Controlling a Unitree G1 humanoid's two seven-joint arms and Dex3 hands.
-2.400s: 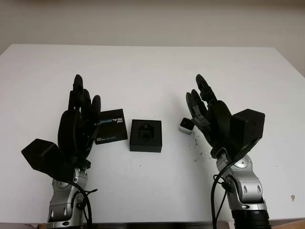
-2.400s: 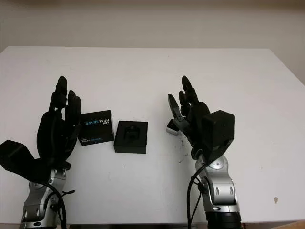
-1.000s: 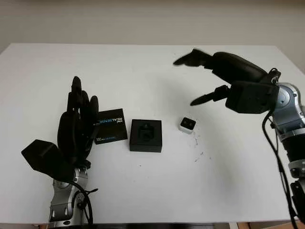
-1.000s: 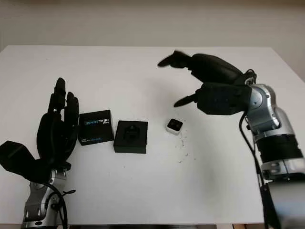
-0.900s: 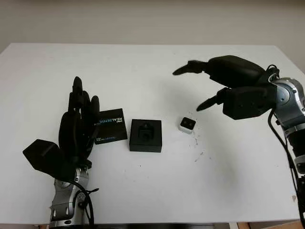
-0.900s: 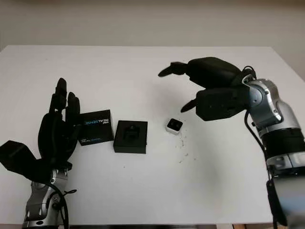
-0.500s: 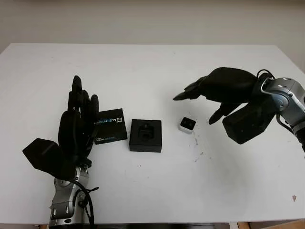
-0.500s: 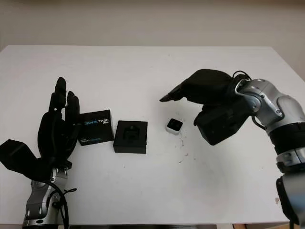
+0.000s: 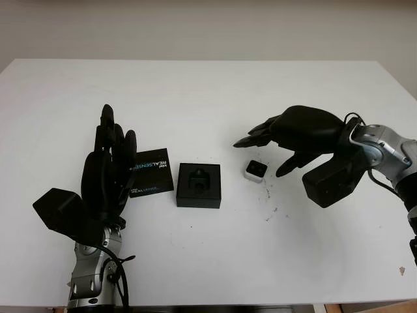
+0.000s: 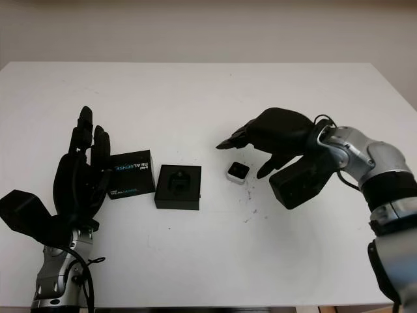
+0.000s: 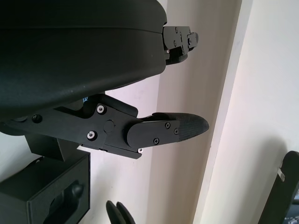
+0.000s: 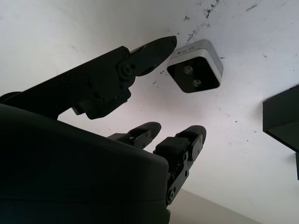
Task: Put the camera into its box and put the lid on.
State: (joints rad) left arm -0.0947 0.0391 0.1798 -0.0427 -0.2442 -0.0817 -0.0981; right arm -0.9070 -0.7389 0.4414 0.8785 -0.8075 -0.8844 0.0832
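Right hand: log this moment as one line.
right hand: open, over camera | camera: on table, not in box | lid: off | left hand: open, beside lid

Both hands open, one raised, one reaching.
The left hand [image 9: 107,173] stands upright at the near left, open; the right hand [image 9: 296,134] stretches in from the right, palm down, holding nothing.

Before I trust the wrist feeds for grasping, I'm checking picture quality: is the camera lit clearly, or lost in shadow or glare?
Right wrist view: the camera is sharp and evenly lit, lenses distinct, beside the open right hand. Left eye view: camera on the table, soft shadows, no glare. Left wrist view: the box is dark and shadowed under the open left hand.
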